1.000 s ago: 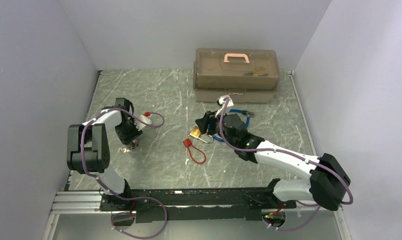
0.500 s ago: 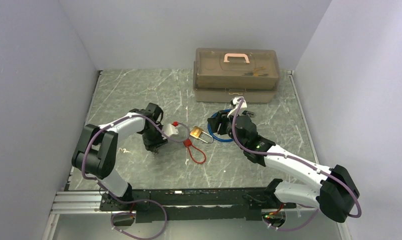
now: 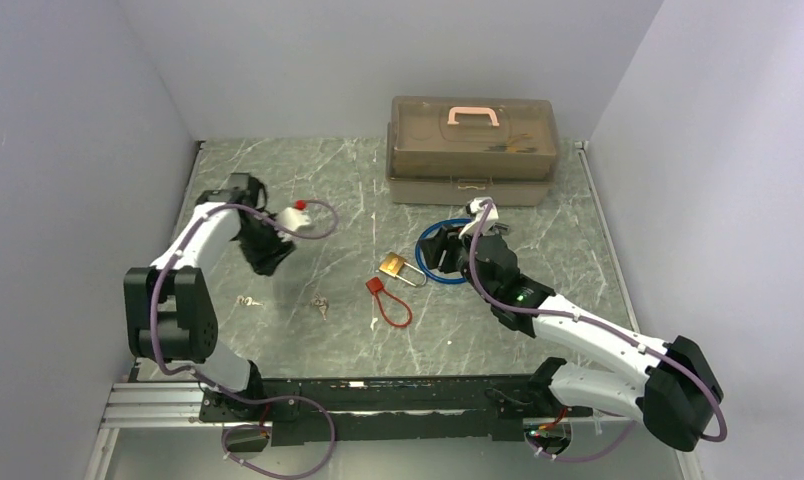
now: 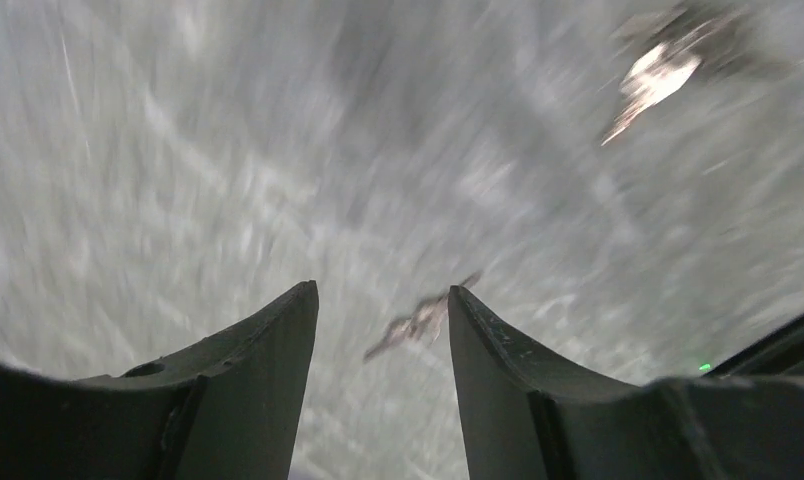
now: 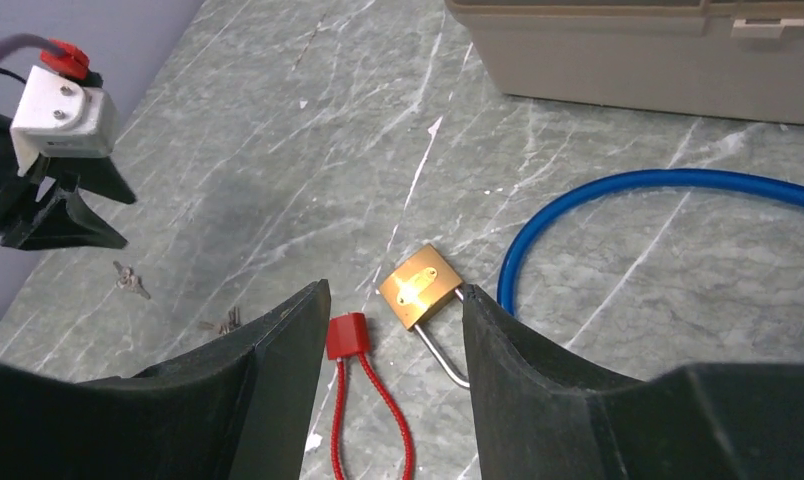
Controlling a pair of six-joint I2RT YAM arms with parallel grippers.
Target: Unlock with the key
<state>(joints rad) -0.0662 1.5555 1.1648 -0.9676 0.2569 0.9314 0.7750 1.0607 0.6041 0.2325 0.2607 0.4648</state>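
A brass padlock (image 3: pixel 393 267) lies shut on the marble table, also in the right wrist view (image 5: pixel 423 287). One small key (image 3: pixel 321 304) lies left of a red cable lock (image 3: pixel 388 300); another key (image 3: pixel 246 300) lies further left. My left gripper (image 3: pixel 268 260) hovers open and empty above the table's left side. In the blurred left wrist view its open fingers (image 4: pixel 378 290) frame one key (image 4: pixel 423 322). My right gripper (image 3: pixel 446 260) is open and empty just right of the padlock, which shows between the fingers (image 5: pixel 393 287).
A blue cable lock (image 3: pixel 448 250) loops under my right wrist. A brown toolbox (image 3: pixel 473 150) with a pink handle stands at the back. The red cable lock (image 5: pixel 346 335) lies in front of the padlock. Grey walls enclose the table on the left, back and right.
My left gripper swung right toward the padlock, then back left and up. A key now lies near the red cable lock. My right gripper shifted slightly right.
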